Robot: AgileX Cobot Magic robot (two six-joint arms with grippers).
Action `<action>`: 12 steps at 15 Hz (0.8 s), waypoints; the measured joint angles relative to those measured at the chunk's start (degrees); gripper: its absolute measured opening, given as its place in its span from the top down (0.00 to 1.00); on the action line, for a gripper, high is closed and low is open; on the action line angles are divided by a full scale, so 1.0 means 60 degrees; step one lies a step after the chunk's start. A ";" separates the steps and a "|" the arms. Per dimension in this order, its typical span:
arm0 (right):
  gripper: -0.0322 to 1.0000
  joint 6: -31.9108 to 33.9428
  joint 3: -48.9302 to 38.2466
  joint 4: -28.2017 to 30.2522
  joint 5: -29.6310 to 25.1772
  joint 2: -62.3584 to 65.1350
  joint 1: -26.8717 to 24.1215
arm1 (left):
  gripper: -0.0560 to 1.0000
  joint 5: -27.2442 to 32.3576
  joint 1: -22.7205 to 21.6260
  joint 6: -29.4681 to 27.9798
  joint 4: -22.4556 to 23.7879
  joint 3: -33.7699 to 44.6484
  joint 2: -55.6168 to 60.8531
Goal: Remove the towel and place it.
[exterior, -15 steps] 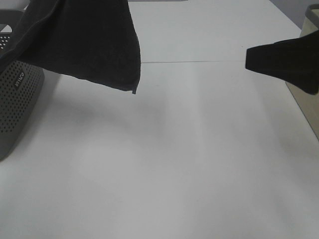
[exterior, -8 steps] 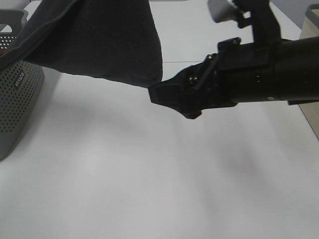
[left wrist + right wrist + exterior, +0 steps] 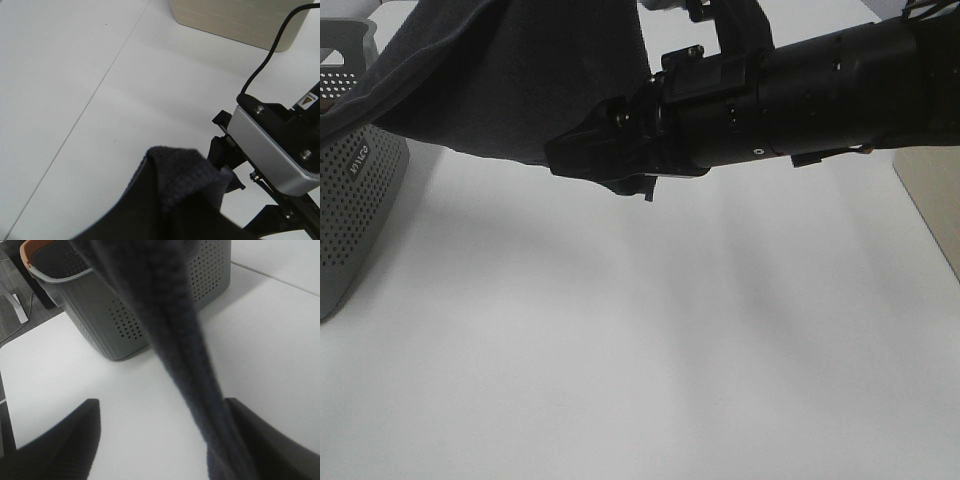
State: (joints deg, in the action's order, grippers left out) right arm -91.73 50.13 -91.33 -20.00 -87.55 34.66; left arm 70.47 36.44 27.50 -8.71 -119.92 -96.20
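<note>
My right claw stands wide astride the towel's hanging edge, basket beyond it; closing here should pinch that edge.

Matte black right arm with a silver-grey box on its wrist

The forearm is a thick black cylinder dotted with small pale screw heads and a tiny white mark, narrowing into an angular, wedge-shaped black right gripper. The rounded silver-grey metal housing shows two round screws. A thin black cable runs from it, and a yellow-triangle warning label sits on the black part beside it.
</note>
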 joint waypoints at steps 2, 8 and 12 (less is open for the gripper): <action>0.49 0.0000 0.0000 0.0010 0.0000 -0.0029 0.0000 | 0.95 0.0000 0.0000 0.0000 0.0181 0.0000 0.0000; 0.74 0.0010 0.0000 0.0945 0.0334 -0.0029 0.0000 | 0.95 0.0000 0.0000 0.0000 0.0363 0.0000 0.0000; 0.75 0.0115 -0.0029 0.1003 0.0344 -0.0029 0.0000 | 0.95 0.0000 0.0000 0.0000 0.0382 0.0000 0.0000</action>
State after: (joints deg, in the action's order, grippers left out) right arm -91.04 49.96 -85.31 -17.93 -87.72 34.66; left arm 70.47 36.44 27.50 -6.42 -119.92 -96.20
